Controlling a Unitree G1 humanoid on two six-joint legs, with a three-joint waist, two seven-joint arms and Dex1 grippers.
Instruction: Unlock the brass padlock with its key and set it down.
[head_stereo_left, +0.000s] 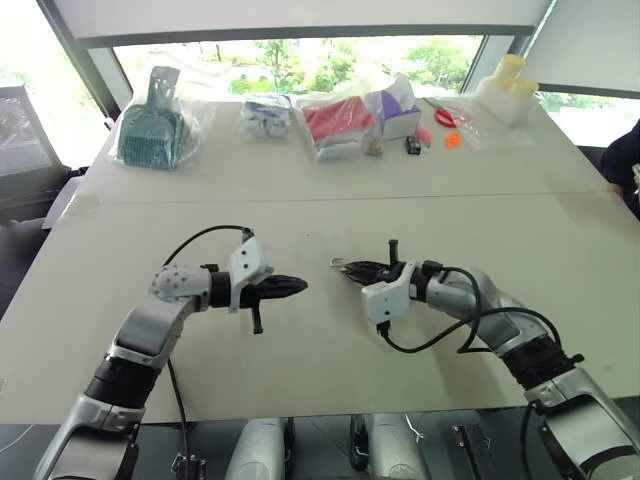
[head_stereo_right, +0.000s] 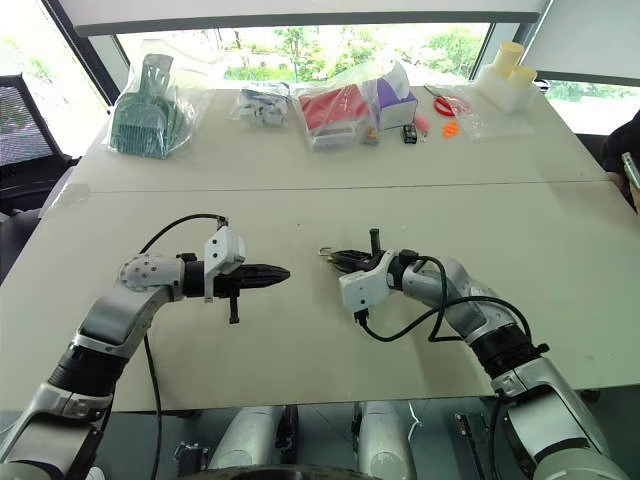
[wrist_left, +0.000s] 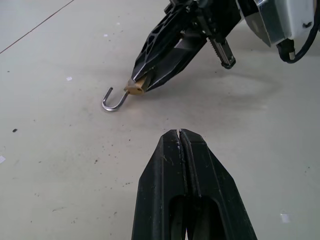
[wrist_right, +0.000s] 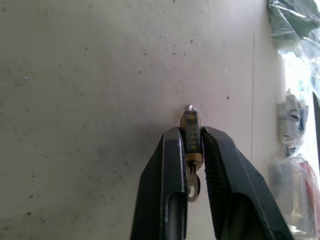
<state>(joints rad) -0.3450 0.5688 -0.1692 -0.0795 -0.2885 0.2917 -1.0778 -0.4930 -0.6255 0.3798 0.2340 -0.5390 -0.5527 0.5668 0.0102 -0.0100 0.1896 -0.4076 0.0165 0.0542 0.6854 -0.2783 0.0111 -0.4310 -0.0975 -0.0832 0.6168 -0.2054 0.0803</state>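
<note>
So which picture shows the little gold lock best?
The left wrist view: the lock pokes out between the right fingers with its hook swung open. The right wrist view shows it end-on, with the key. The eye views show a speck.

It looked like an office or a lab test room rather than a home. A wide pale table (head_stereo_left: 300, 215), made of two tops pushed together, stood before a long window (head_stereo_left: 300, 55) with roller blinds (head_stereo_left: 590, 40) half down and trees outside. A black office chair (head_stereo_right: 22, 125) sat at one side. Along the far edge lay bagged sample goods (head_stereo_left: 335, 125), a teal dustpan (head_stereo_left: 148, 125) in plastic among them.
</note>
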